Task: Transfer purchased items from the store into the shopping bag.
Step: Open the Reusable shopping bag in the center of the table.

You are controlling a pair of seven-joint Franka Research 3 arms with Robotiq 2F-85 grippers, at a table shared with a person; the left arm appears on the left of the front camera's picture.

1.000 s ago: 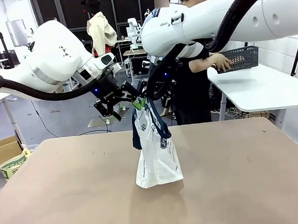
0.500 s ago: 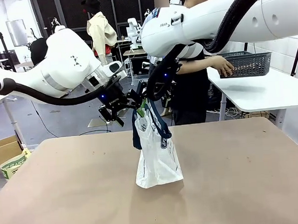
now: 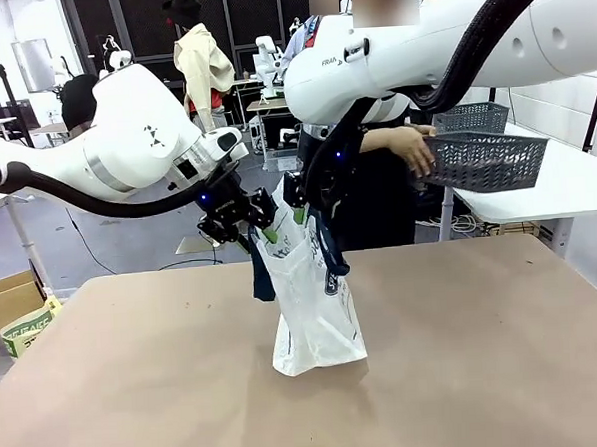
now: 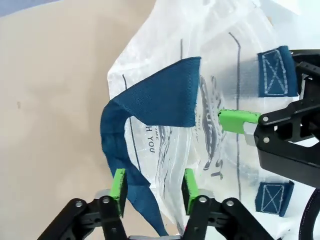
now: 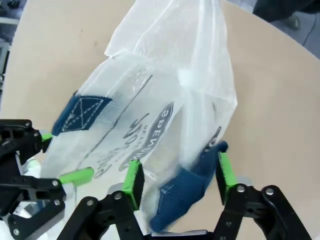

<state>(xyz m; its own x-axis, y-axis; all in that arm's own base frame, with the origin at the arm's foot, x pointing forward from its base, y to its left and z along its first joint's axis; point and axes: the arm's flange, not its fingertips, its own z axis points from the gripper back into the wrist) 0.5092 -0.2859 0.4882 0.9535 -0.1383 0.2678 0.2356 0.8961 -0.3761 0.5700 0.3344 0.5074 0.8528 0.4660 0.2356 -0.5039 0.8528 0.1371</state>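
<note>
Slack but upright on the tan worktop (image 3: 137,392), the shopping bag (image 3: 318,313) is flanked at its mouth by my two arms. My left fingers (image 4: 119,186) stand apart on either side of one rim, with thin film and a loop of navy strap handle (image 4: 150,105) between the green pads, not yet clenched. My right fingers (image 5: 133,181) straddle the opposite rim and its strap just as loosely. The bag looks featherlight, soft and crinkly. Its plastic is probably slippery and apt to collapse if a side slips free, so the woven strap or its stitched patch (image 4: 274,70) seems the surest place to pinch, with both sides drawn apart to keep the mouth wide. Across the worktop a person's hand (image 3: 412,149) holds a dark mesh basket (image 3: 485,159) near a white side table (image 3: 567,184); I cannot make out what it carries. The worktop is flat and matt. Beyond lies an open workshop floor, with a cardboard box (image 3: 7,289) at the left edge.
</note>
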